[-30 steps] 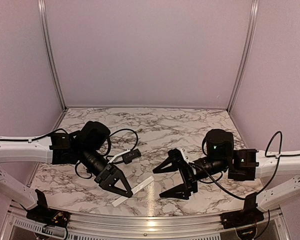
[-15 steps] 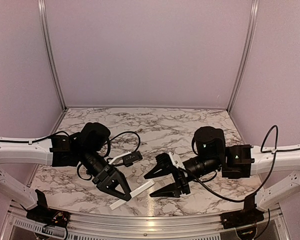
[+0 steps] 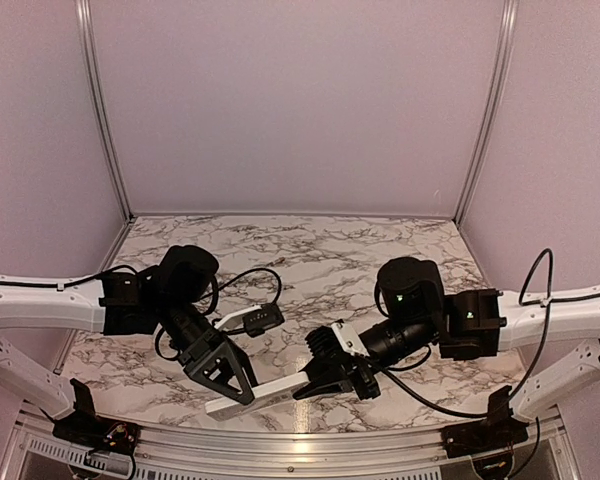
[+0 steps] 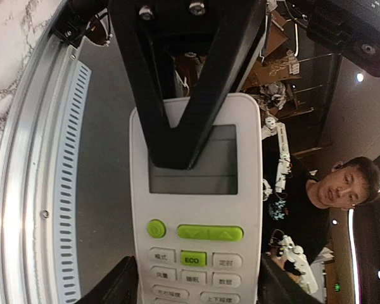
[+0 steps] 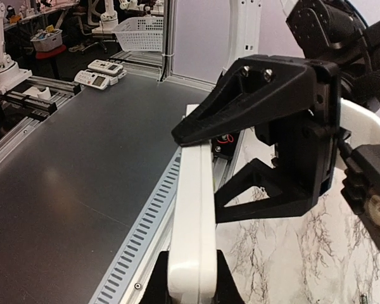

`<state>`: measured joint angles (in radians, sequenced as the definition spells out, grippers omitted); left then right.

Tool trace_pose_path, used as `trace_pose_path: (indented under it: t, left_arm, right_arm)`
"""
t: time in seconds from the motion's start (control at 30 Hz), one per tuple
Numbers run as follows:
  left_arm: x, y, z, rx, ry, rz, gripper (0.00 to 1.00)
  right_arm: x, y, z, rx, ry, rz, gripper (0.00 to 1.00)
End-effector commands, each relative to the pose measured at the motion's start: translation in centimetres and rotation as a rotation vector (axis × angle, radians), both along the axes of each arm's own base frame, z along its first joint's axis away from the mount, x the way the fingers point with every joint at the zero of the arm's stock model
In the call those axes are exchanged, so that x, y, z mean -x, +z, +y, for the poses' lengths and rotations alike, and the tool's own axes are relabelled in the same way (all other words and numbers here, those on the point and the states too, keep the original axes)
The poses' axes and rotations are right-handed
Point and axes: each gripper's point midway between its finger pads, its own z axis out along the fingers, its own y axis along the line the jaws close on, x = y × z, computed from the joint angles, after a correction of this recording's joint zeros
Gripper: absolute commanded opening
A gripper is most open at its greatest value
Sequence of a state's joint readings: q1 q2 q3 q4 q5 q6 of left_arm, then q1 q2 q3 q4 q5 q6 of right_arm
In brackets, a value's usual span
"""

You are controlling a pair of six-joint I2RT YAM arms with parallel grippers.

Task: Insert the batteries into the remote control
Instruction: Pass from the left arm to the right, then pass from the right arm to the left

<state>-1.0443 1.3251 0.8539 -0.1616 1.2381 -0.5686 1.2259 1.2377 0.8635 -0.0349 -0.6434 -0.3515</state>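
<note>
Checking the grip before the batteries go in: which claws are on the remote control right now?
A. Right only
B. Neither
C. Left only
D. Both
D: the left claw clamps the remote control at one end, and the right claw pinches the opposite end.

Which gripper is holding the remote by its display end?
The right gripper: its finger crosses the grey display of the remote control; the left gripper clamps the opposite end.

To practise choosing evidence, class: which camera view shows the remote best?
Left wrist: the remote faces the lens, with its display and buttons visible. The right wrist shows only its thin edge; the top view shows a small white bar.
</note>
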Motion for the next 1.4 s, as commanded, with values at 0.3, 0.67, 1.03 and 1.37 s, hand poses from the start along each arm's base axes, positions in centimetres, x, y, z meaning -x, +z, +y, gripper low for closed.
trace_pose_path:
  t: [0.3,0.67,1.03,1.37]
  left_arm:
    - [-10.3,3.1,0.3,0.055,0.534,-0.507,0.99]
    - [-14.1,-1.5,-0.3,-0.088,0.583,-0.699,0.91]
    - [-12.6,-2.3,-2.3,-0.014,0.479,-0.673,0.54]
    - [-11.6,-0.8,-3.3,0.102,0.476,-0.580,0.16]
  right_arm:
    - [-4.6,-0.5,-1.4,0.033,-0.190,0.233,0.00]
    - [-9.5,-1.5,-4.3,0.079,-0.336,0.440,0.00]
    - [-9.1,-0.9,-4.4,0.082,-0.272,0.484,0.00]
    - [-10.4,0.1,-5.3,0.053,-0.277,0.547,0.08]
